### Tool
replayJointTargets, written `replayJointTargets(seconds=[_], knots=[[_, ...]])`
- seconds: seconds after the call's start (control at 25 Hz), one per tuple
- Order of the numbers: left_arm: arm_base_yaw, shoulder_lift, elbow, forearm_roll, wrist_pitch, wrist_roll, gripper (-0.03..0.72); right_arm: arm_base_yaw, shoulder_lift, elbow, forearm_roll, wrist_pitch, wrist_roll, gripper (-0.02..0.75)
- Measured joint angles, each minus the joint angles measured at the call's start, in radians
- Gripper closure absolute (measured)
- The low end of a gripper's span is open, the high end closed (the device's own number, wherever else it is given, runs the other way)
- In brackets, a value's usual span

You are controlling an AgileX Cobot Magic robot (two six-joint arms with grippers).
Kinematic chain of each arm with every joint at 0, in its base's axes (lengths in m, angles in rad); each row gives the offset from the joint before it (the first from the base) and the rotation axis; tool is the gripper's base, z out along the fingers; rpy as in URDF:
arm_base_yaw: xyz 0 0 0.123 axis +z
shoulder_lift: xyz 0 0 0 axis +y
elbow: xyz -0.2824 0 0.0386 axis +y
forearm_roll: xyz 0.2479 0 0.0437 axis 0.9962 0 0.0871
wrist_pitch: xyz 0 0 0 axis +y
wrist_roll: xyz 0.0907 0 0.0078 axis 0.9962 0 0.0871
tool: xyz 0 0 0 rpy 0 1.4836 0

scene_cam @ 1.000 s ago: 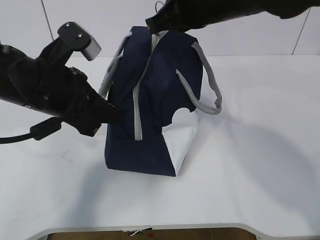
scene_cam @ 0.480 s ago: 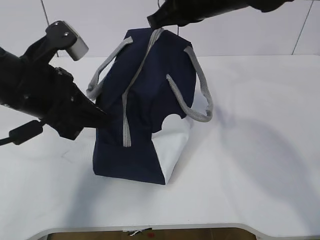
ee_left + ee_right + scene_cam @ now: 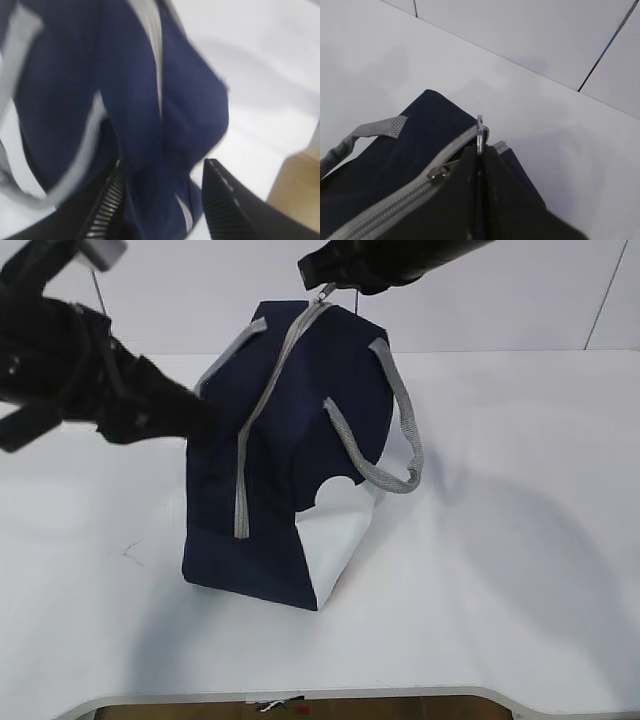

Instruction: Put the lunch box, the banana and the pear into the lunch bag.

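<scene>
The navy lunch bag [image 3: 300, 440] stands on the white table, leaning a little, with its grey zipper [image 3: 255, 410] closed along the side I see. My right gripper [image 3: 322, 278] is above the bag's top, shut on the metal ring pull [image 3: 479, 131]; the zipper slider [image 3: 437, 173] sits just beside it. My left gripper [image 3: 200, 425] is at the bag's upper left side. In the blurred left wrist view its jaws [image 3: 163, 165] stand apart with bag fabric [image 3: 125, 100] between them. The lunch box, banana and pear are out of view.
Two grey woven handles [image 3: 400, 430] hang down the bag's sides. The white table [image 3: 520, 540] extends around the bag, with its front edge [image 3: 400, 695] near the bottom. A tiled wall [image 3: 530, 35] stands behind.
The bag has shifted left on the table. My left arm has risen and moved left along the bag's side. My right gripper has stayed on the ring pull.
</scene>
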Motion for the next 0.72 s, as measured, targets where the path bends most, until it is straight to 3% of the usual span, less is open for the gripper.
replayJointTargets(seconds=[0.32,0.48,0.72], knots=[[0.0,0.095,-0.165,-0.013,-0.016,0.0,0.307,0.0,0.0,-0.001,0.052,0.002,0.0,0.721],[0.001,0.176,-0.236,-0.014,0.001,0.0,0.351,0.0,0.0,-0.001,0.055,0.002,0.0,0.721],[0.001,0.204,-0.259,-0.041,0.056,-0.004,0.372,0.0,0.0,-0.002,0.057,0.004,0.0,0.721]])
